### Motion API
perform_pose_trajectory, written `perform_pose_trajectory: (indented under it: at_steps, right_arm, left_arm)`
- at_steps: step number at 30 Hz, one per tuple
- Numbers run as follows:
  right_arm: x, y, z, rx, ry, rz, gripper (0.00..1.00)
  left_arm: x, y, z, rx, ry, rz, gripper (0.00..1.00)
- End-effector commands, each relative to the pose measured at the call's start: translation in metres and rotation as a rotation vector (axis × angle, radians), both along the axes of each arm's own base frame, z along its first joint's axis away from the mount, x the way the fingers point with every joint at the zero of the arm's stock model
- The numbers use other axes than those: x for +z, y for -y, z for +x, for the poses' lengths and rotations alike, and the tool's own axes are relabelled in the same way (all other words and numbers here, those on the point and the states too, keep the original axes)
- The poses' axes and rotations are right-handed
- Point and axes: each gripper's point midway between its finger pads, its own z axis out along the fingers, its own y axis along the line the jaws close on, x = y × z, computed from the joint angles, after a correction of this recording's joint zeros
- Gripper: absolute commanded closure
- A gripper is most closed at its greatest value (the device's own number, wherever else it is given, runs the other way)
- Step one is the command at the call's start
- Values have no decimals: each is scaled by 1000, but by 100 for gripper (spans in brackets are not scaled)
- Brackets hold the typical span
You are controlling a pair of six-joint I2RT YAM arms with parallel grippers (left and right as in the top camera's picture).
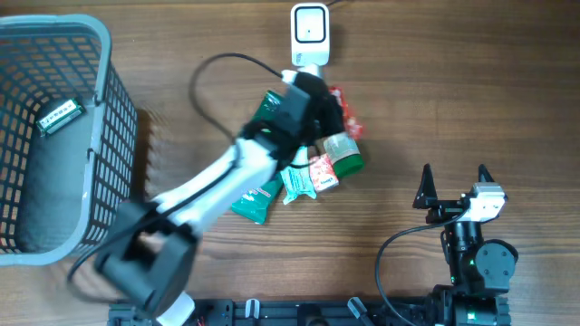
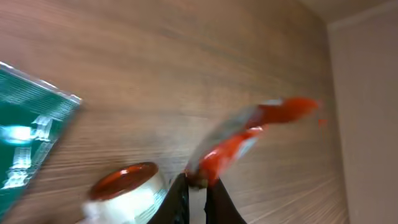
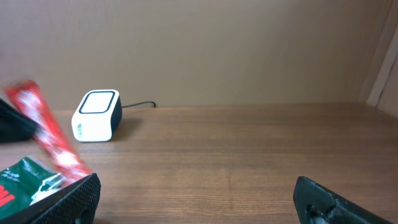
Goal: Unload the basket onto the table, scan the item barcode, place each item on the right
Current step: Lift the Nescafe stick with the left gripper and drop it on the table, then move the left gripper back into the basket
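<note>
Red wrapper first: your left claw is pressed together on one end of a single red packet, which it holds up at a slant above the wooden counter. The packet is motion-blurred in the left wrist view. From above, it sits just near of the one white barcode scanner, which stands at the far edge, about centre. The arm's black wrist hides part of the packet.

On the near side of the claw lies a loose pile where you can count at least four more goods:
- a dark green packet
- a pale green packet
- a red-and-white packet
- a small round tub

The left arm crosses over the pile's left part.

One grey plastic basket stands at the far left. It holds one dark pack with a white label.

Your right claw is spread wide with nothing between its fingers. It is at the near right, well apart from the pile.

Printing shows on several wrappers, but none is sharp enough to read.
</note>
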Motion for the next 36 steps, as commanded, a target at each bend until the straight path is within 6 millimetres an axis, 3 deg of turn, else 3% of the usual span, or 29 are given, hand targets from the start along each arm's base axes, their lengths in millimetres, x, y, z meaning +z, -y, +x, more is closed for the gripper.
perform_pose_trajectory:
  at_steps: [1, 6, 10, 12, 13, 15, 18, 23, 29, 36]
  right_arm:
    - [2, 2, 0, -9, 8, -18, 0]
    - [2, 2, 0, -9, 8, -18, 0]
    - [2, 2, 0, -9, 8, -18, 0]
    - [2, 2, 0, -9, 8, -18, 0]
    - [2, 2, 0, -9, 8, -18, 0]
    - [2, 2, 0, -9, 8, -18, 0]
    - [2, 2, 0, -9, 8, -18, 0]
    - [2, 2, 0, -9, 7, -18, 0]
    - [2, 2, 0, -9, 8, -18, 0]
    - [2, 2, 0, -9, 8, -18, 0]
  left_arm:
    - [-25, 29, -3, -28, 5, -18, 96]
    - [-40, 36, -10, -45, -16, 0, 96]
    - [-32, 36, -8, -43, -1, -12, 94]
    - [-16, 33, -1, -35, 33, -31, 76]
    - [-4, 29, 3, -39, 64, -34, 53]
    - [22, 15, 9, -36, 117, -30, 27]
    - [53, -19, 4, 9, 122, 5, 2]
    - [79, -75, -12, 133, 150, 174, 0]
    - [104, -157, -40, 339, 176, 405, 0]
    - [143, -232, -71, 517, 219, 493, 0]
